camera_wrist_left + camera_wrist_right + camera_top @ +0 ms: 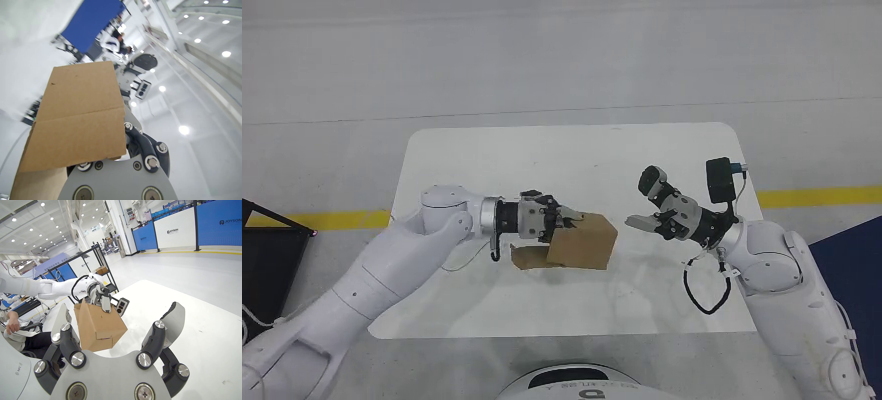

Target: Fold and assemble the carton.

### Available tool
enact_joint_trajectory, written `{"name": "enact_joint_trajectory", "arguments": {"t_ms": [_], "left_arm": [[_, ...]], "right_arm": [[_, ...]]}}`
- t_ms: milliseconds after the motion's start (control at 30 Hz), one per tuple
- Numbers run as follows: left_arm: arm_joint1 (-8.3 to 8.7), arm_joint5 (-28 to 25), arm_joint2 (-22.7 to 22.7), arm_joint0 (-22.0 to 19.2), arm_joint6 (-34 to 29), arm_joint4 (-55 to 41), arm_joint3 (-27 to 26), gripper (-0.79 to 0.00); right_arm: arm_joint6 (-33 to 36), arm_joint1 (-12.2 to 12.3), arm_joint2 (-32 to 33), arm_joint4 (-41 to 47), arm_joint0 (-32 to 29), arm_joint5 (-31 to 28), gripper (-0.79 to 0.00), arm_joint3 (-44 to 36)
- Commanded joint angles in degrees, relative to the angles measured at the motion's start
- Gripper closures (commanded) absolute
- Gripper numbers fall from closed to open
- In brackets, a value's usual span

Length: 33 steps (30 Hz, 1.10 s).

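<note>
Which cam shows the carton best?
Right wrist view: the carton shows nearly whole, end flaps included, in the left claw. Top view gives its top and a loose flap; left wrist view, one panel up close.

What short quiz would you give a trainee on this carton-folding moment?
1. True or false: the brown cardboard carton lies as a flat, unfolded sheet on the white table.
2. Fill in: the right gripper, apart from the carton, has its fingers ____.
3. Which gripper is shut on the carton? A. the left gripper B. the right gripper C. both
Key: 1 false, it is box-shaped; 2 open; 3 A.
</note>
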Motion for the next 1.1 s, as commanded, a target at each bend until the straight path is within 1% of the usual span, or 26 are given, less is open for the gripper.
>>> {"name": "enact_joint_trajectory", "arguments": {"t_ms": [0,33,100,200,267,333,400,500,600,633,667,733,833,1000,1067], "left_arm": [[0.46,4.15,1.03,-2.35,1.56,12.51,-2.68,0.000],[0.60,5.55,1.89,-3.49,1.20,17.06,-3.75,0.000],[0.60,6.75,3.77,-5.91,-1.95,23.80,-5.08,0.000],[0.06,5.33,7.60,-10.19,-6.91,34.20,-5.52,0.000],[-0.66,3.07,10.04,-12.71,-9.54,39.49,-5.37,0.000],[-1.52,1.08,13.04,-15.10,-10.44,46.57,-5.21,0.000],[-2.50,0.51,16.05,-17.19,-11.44,52.92,-4.58,0.000],[-4.08,-0.32,18.93,-19.88,-12.16,59.00,-3.53,0.000],[-5.42,0.16,20.14,-21.55,-13.56,60.84,-1.78,0.000],[-5.79,0.41,20.31,-22.15,-13.57,61.61,-1.28,-0.317],[-6.12,0.13,20.35,-22.53,-13.26,62.18,-1.02,-0.785],[-6.58,-0.62,19.82,-22.86,-13.00,61.78,-0.51,-0.785],[-6.73,-1.70,18.97,-22.94,-11.68,62.96,0.09,-0.785],[-6.26,-2.67,17.46,-22.02,-12.44,63.55,1.02,-0.785],[-5.90,-3.38,15.67,-21.53,-12.35,62.02,1.20,-0.785]], "right_arm": [[0.00,0.00,0.00,0.00,0.00,0.00,-0.785,0.00],[0.00,0.00,0.00,0.00,0.00,0.00,-0.785,0.00],[0.00,0.00,0.00,0.00,0.00,0.00,-0.785,0.00],[0.00,0.00,0.00,0.00,0.00,0.00,-0.785,0.00],[0.00,0.00,0.00,0.00,0.00,0.00,-0.785,0.00],[0.00,0.00,0.00,0.00,0.00,0.00,-0.785,0.00],[0.00,0.00,0.00,0.00,0.00,0.00,-0.785,0.00],[0.00,0.00,0.00,0.00,0.00,0.00,-0.785,0.00],[0.00,0.00,0.00,0.00,0.00,0.00,-0.785,0.00],[0.00,0.00,0.00,0.00,0.00,0.00,-0.785,0.00],[0.00,0.00,0.00,0.00,0.00,0.00,-0.785,0.00],[0.00,0.00,0.00,0.00,0.00,0.00,-0.785,0.00],[0.00,0.00,0.00,0.00,0.00,0.00,-0.785,0.00],[0.00,0.00,0.00,0.00,0.00,0.00,-0.785,0.00],[0.00,0.00,0.00,0.00,0.00,0.00,-0.785,0.00]]}}
